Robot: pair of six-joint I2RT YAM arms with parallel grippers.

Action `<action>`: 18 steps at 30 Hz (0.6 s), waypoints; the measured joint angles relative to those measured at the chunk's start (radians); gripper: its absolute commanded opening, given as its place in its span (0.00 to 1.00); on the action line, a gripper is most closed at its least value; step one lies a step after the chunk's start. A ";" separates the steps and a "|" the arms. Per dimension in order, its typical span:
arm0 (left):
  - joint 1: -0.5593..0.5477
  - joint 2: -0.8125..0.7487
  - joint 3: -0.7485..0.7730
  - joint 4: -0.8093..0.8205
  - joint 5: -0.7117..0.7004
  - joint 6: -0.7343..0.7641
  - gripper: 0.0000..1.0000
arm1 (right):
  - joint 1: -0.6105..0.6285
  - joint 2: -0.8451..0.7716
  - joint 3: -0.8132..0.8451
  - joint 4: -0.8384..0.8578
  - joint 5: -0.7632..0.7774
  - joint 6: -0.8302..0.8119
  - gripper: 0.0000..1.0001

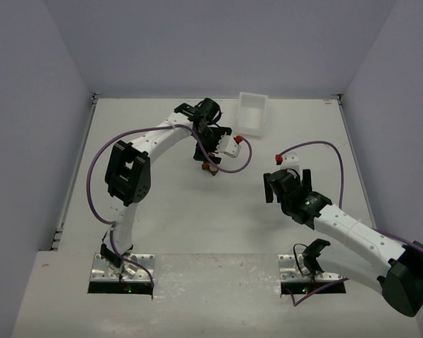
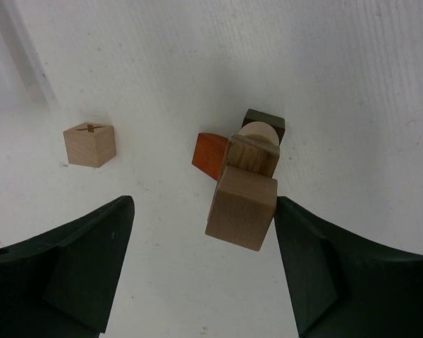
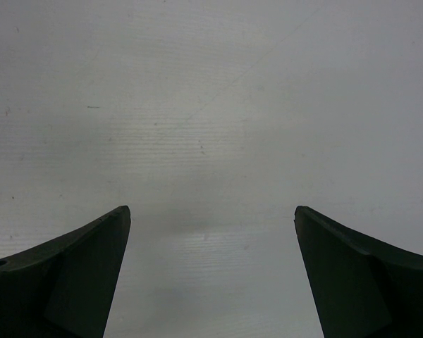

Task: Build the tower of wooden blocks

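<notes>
While the left gripper (image 2: 204,205) hangs over the block tower (image 2: 254,156) on the bench (image 1: 162,225), fingers apart either side of its top cube (image 2: 241,208), the right gripper (image 3: 211,211) sits well away, fingers likewise apart.

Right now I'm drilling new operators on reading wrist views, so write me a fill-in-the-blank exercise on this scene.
The left hand stands ___ around the wood block tower.
The right hand holds ___.
The block beside the tower's foot is bright ___.
Missing words: open; nothing; orange.
</notes>
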 measured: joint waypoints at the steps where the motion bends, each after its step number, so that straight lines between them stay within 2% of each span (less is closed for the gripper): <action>1: 0.000 0.000 0.000 0.000 0.000 0.000 0.78 | 0.000 0.000 0.000 0.000 0.000 0.000 0.99; 18: 0.000 -0.001 -0.001 0.017 -0.016 -0.022 0.82 | 0.000 0.000 0.000 0.000 -0.002 0.000 0.99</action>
